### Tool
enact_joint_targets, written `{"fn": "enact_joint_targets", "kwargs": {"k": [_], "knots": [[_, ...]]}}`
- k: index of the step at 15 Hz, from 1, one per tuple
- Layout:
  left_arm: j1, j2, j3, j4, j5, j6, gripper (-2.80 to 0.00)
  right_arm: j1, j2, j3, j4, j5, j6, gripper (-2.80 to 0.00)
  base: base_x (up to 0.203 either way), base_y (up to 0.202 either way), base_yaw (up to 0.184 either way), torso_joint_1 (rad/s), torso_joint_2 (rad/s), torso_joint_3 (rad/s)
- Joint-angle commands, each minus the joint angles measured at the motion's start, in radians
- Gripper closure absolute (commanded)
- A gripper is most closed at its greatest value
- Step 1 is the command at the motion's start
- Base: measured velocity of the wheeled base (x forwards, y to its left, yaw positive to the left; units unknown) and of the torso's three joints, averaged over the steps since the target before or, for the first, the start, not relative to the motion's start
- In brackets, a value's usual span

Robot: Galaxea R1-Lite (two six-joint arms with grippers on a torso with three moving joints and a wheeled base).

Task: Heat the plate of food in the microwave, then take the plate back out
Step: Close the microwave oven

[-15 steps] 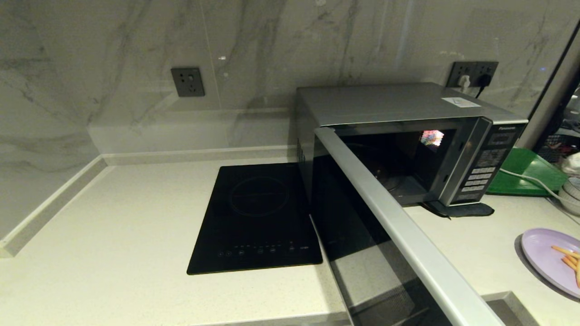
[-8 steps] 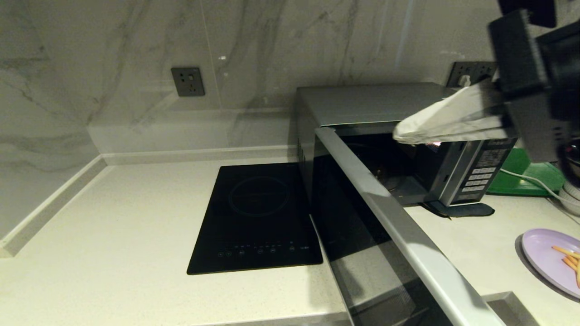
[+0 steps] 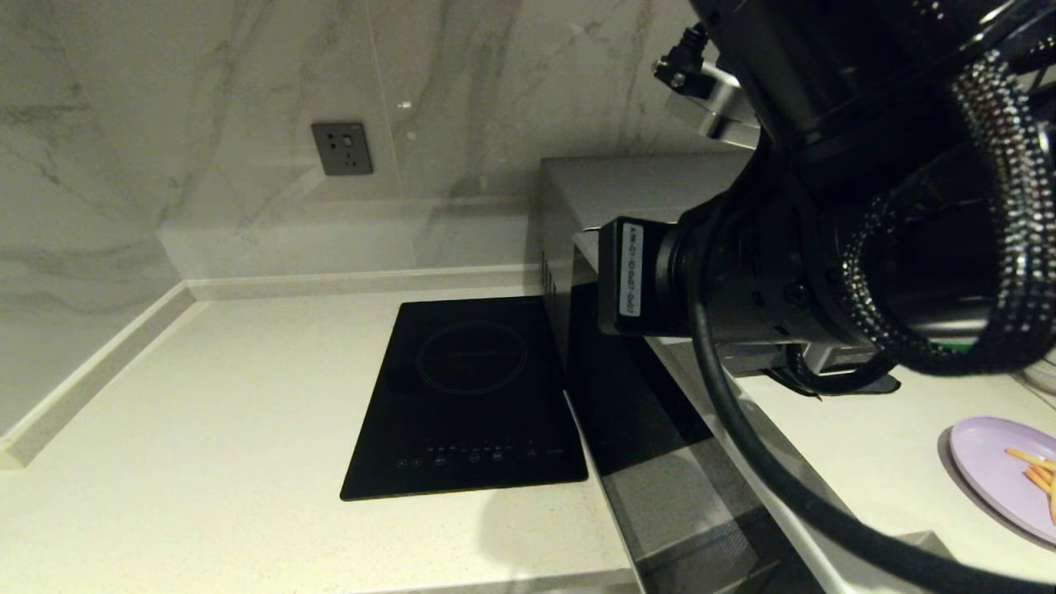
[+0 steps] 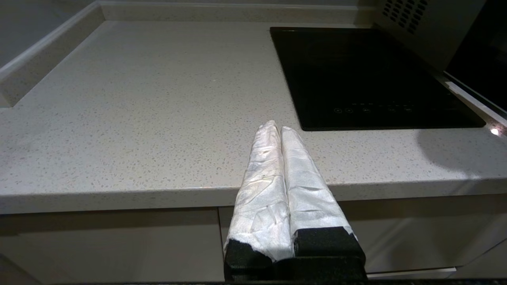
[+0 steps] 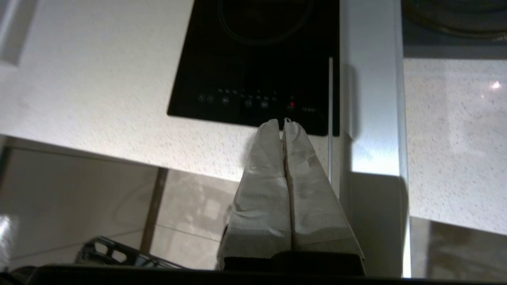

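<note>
The microwave [image 3: 615,186] stands at the back right of the counter with its dark glass door [image 3: 660,462] swung wide open toward me. My right arm [image 3: 825,264] crosses in front of the microwave and hides most of it in the head view. The right gripper [image 5: 280,123] is shut and empty. It hangs high over the counter's front edge, beside the open door's silver edge [image 5: 372,79]. The plate of food [image 3: 1000,474] lies on the counter at the far right, clear of both grippers. My left gripper [image 4: 277,127] is shut and parked low at the counter's front edge.
A flat black cooktop [image 3: 470,396] is set into the counter left of the microwave. A wall socket [image 3: 341,148] sits on the marble wall behind. The turntable [image 5: 451,18] shows inside the oven cavity. The counter's front edge [image 4: 119,194] runs below the left gripper.
The right arm has swung in from the upper right across the head view and now covers most of the microwave. The door, the plate and the left arm have not moved.
</note>
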Motion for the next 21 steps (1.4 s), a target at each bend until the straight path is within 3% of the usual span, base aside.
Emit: {"fn": "enact_joint_targets", "kwargs": {"k": [1,9,21], "knots": [[0.0,0.001,0.0,0.0,0.0,-0.001,0.0,0.008,-0.005,0.0,0.045,-0.003,0.007,0.0,0.0,0.0,0.0,0.0,0.0,0.0],[0.0,0.001,0.0,0.0,0.0,-0.001,0.0,0.024,-0.076,0.019,0.248,0.005,0.097,0.0,0.0,0.0,0.0,0.0,0.0,0.0],[0.0,0.001,0.0,0.0,0.0,-0.001,0.0,0.016,-0.097,0.078,0.311,0.004,0.144,0.0,0.0,0.0,0.0,0.0,0.0,0.0]]}}
